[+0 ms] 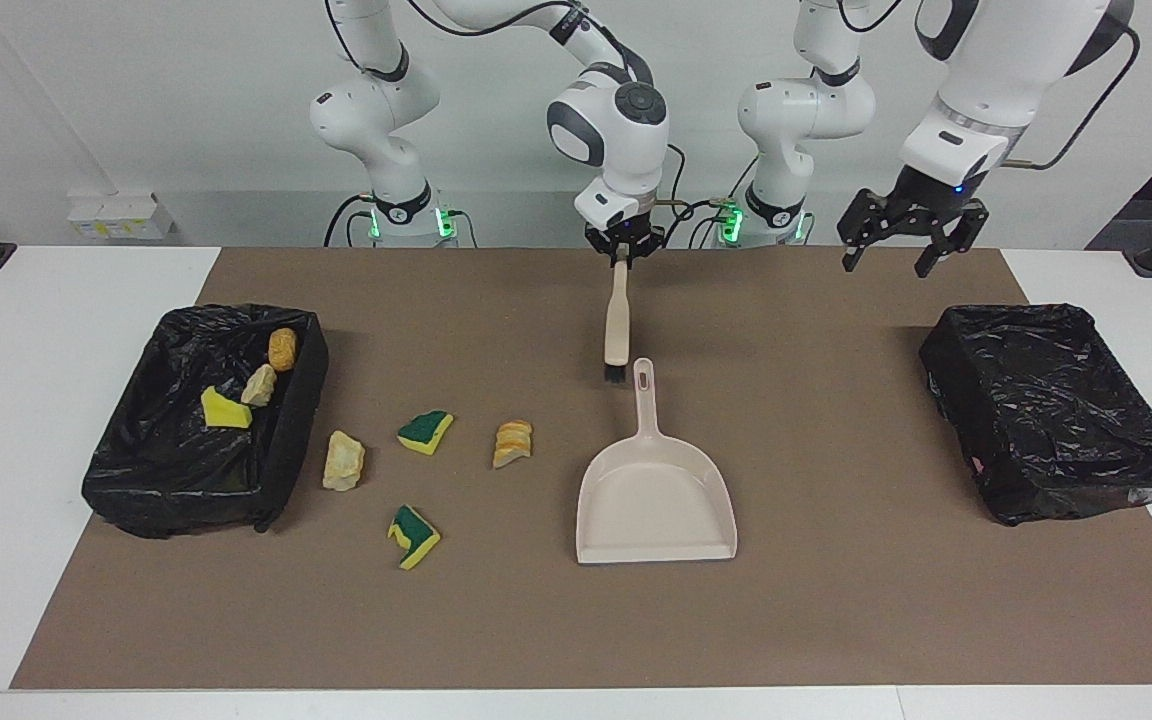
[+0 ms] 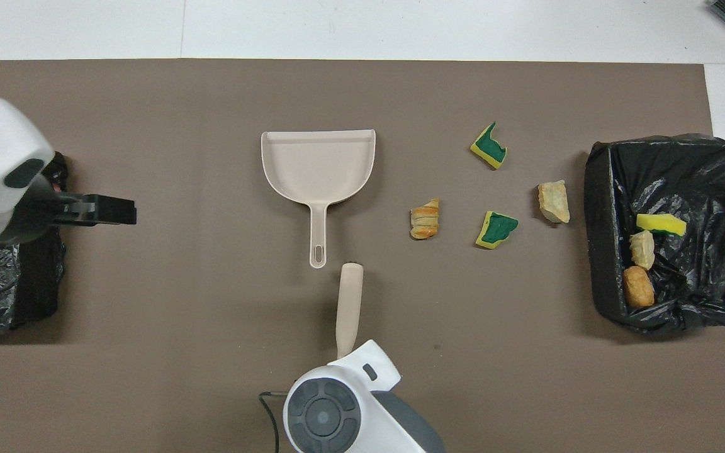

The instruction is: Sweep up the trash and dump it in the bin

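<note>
Progress stood partial: three scraps of trash (image 1: 258, 385) lay in the bin (image 1: 301, 400), four (image 1: 416, 432) beside it. Right gripper (image 1: 621, 256) clamped the brush (image 1: 617, 320), lifted near the dustpan (image 1: 656, 500); left gripper (image 1: 901, 245) hung spread and empty, waiting.

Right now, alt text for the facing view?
The right gripper holds a beige brush by its handle, hanging over brown paper beside a beige plastic dustpan. Four trash scraps lie loose beside a black-lined bin holding three more. The open left gripper waits by a second bin.
</note>
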{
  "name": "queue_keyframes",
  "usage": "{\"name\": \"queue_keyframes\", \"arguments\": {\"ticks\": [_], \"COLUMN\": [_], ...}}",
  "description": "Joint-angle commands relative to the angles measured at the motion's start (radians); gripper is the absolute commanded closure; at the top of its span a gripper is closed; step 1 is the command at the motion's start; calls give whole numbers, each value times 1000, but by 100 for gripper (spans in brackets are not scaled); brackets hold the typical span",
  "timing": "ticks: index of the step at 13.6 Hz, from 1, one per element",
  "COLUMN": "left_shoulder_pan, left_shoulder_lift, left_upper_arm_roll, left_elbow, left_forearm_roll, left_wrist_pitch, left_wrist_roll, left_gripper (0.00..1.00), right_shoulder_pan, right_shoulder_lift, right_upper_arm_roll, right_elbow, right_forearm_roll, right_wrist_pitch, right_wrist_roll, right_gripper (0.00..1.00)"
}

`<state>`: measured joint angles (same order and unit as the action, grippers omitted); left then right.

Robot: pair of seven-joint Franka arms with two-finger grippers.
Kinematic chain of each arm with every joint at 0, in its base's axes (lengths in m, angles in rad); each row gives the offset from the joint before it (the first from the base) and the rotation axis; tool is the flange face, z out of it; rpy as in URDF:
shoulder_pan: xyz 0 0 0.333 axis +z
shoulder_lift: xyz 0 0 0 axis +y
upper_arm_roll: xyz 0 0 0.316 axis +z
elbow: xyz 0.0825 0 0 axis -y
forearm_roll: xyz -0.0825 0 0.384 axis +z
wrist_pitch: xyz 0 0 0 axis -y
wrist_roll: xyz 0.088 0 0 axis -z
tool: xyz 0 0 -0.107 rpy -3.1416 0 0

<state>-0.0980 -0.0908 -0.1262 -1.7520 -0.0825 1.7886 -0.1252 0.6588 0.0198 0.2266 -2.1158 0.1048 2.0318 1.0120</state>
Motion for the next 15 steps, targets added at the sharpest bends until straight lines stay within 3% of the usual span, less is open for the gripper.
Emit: {"name": "queue_keyframes", "arguments": {"ticks": [1,8,11,15], "left_shoulder_pan": [-95,-299,-368,-393], "left_shoulder_lift": [87,334,385,391], "left_upper_arm_roll": [10,10,10,10], "left_elbow": [3,11,-3,-61], "left_forearm_roll": [0,49,50,50], "left_wrist_pitch": [109,357,397,425], "left_wrist_roll": [-72,-301,-317,-318], "left_gripper": [0,0,0,0], "right_shoulder_pan": [-108,-373,-497,-622], "right_shoulder_lift": [-128,-230,-224,-193], "right_upper_arm_roll": [8,5,7,7], "right_elbow": [-47,-153,-174,-173], "right_forearm_roll": [22,-57,-91,-186], "right_wrist_pitch": [-89,-156,-159,-153], "right_wrist_roll": [4,-70,-130,-287], "right_gripper": [100,100,100,100]}}
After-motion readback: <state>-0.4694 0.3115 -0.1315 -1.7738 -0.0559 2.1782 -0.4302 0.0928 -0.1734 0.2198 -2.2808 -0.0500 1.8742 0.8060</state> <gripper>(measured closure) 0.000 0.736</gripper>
